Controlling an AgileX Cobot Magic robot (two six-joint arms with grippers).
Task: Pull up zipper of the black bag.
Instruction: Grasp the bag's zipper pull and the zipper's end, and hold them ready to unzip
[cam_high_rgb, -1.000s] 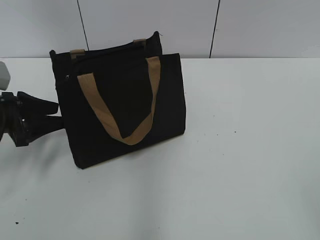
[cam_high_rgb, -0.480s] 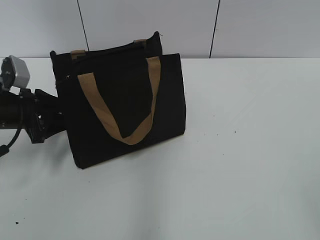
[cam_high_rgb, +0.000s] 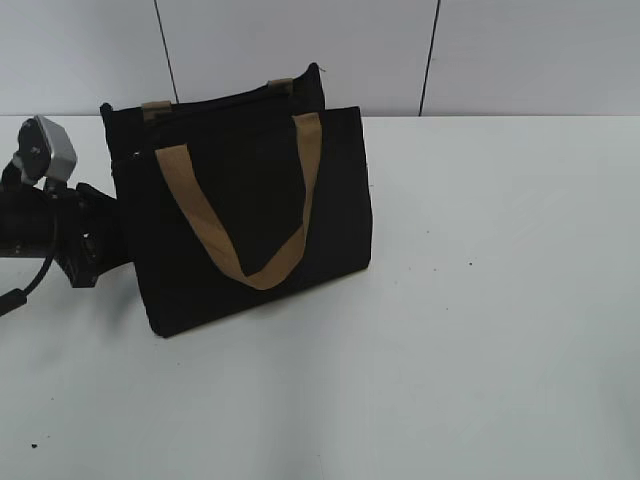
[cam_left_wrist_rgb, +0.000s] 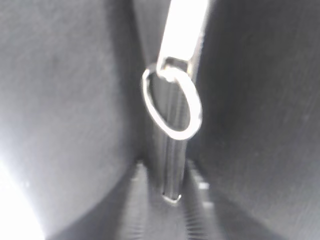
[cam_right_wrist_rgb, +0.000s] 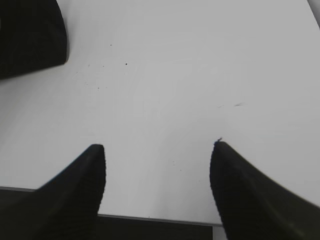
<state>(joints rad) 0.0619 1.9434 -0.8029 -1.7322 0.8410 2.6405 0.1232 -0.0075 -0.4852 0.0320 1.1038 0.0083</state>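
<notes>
The black bag (cam_high_rgb: 250, 200) stands on the white table with its tan handle (cam_high_rgb: 235, 255) hanging down the front. My left gripper (cam_high_rgb: 105, 238) presses against the bag's left side. In the left wrist view its ridged jaws (cam_left_wrist_rgb: 169, 200) are open around the tip of the silvery zipper pull (cam_left_wrist_rgb: 172, 150), which carries a metal ring (cam_left_wrist_rgb: 172, 105); black fabric fills both sides. The zipper line itself is hard to make out in the exterior view. My right gripper (cam_right_wrist_rgb: 157, 150) is open and empty over bare table, out of the exterior view.
A corner of the bag (cam_right_wrist_rgb: 30, 35) shows at the upper left of the right wrist view. White table (cam_high_rgb: 480, 330) spreads to the right and front of the bag. A grey panelled wall (cam_high_rgb: 500, 50) stands behind.
My left gripper has moved right, in against the bag's left side. Its fingers, still spread apart, are now against the bag. The bag has not moved.
</notes>
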